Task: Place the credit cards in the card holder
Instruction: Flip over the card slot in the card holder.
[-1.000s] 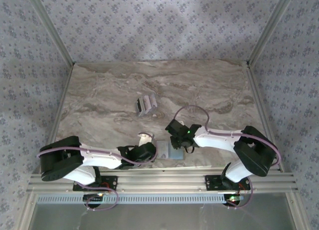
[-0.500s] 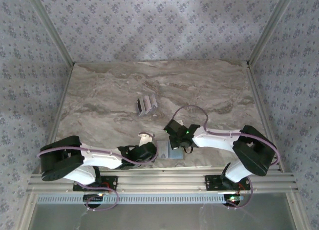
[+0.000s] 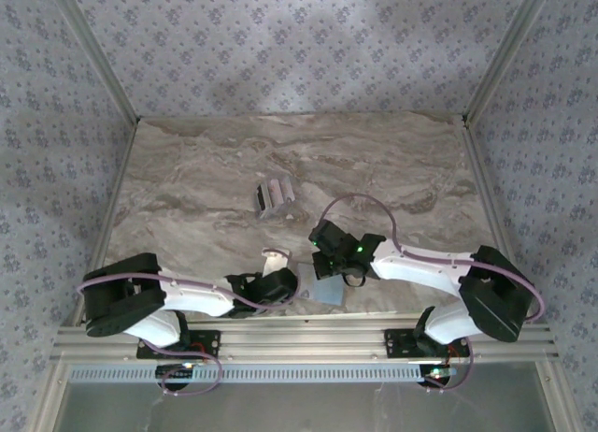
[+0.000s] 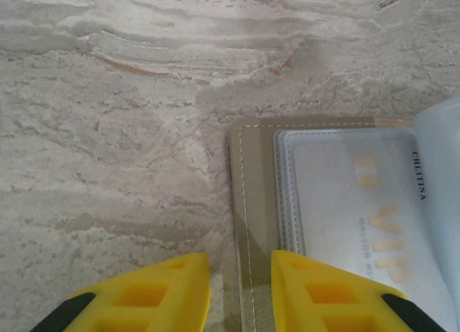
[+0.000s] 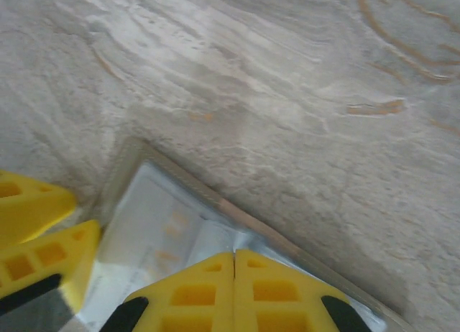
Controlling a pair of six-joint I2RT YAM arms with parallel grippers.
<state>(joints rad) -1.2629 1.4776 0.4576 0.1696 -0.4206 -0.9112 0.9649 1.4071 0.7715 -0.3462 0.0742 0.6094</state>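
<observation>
Reaching inward, right claw point(image 5: 233, 256) sits pinched over card holder point(image 4: 251, 203).

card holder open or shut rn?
Open. The left wrist view shows the holder's tan inner face with its clear pockets exposed, and one leaf lifted at the right.

The right gripper point(image 5: 233, 256) snaps shut: jaws that stood apart a second ago now pinch the clear flap point(image 4: 440, 195) of the card holder point(image 3: 327, 290). The flap lifts, the holder skews, and the right arm's elbow point(image 3: 495, 306) swings out toward 4 o'clock.
</observation>
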